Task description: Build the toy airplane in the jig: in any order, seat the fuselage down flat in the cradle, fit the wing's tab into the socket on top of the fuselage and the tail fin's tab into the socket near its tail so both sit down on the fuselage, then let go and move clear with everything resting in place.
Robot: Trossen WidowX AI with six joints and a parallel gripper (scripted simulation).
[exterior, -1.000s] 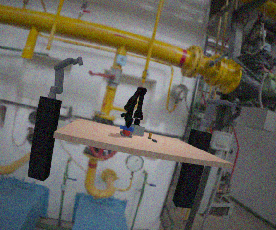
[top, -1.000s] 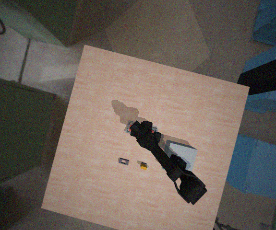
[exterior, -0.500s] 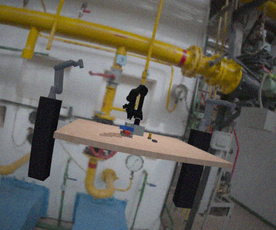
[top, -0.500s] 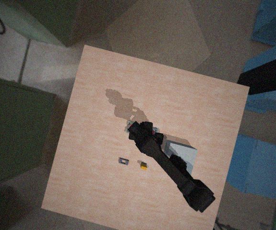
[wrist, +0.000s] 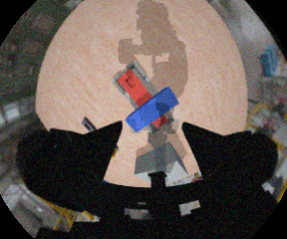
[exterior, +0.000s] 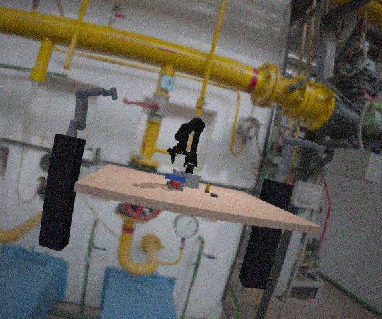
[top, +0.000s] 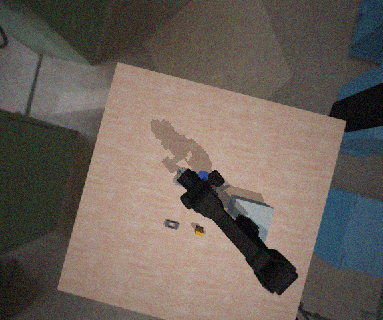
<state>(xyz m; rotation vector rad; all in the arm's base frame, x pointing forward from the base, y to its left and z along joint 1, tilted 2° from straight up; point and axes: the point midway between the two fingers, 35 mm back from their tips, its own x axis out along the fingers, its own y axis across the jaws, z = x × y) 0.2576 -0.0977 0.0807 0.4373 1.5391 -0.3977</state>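
Note:
The red fuselage [exterior: 175,184] [wrist: 140,96] lies in the grey cradle [wrist: 142,74]. The blue wing [top: 203,174] [exterior: 175,177] [wrist: 152,110] rests crosswise on top of it, covering the middle socket; whether its tab is fully down cannot be told. A small socket shows open near one fuselage end in the wrist view. The yellow tail fin [top: 199,231] [exterior: 206,188] stands on the table, apart from the fuselage. My gripper [top: 202,179] [exterior: 182,163] [wrist: 152,124] is wide open and empty, above the wing and clear of it. The arm hides part of the fuselage in the top view.
A grey box [top: 256,211] [exterior: 192,180] [wrist: 158,160] stands close beside the cradle, under the arm. A small dark grey piece with a light centre [top: 172,224] [exterior: 214,195] [wrist: 88,124] lies near the tail fin.

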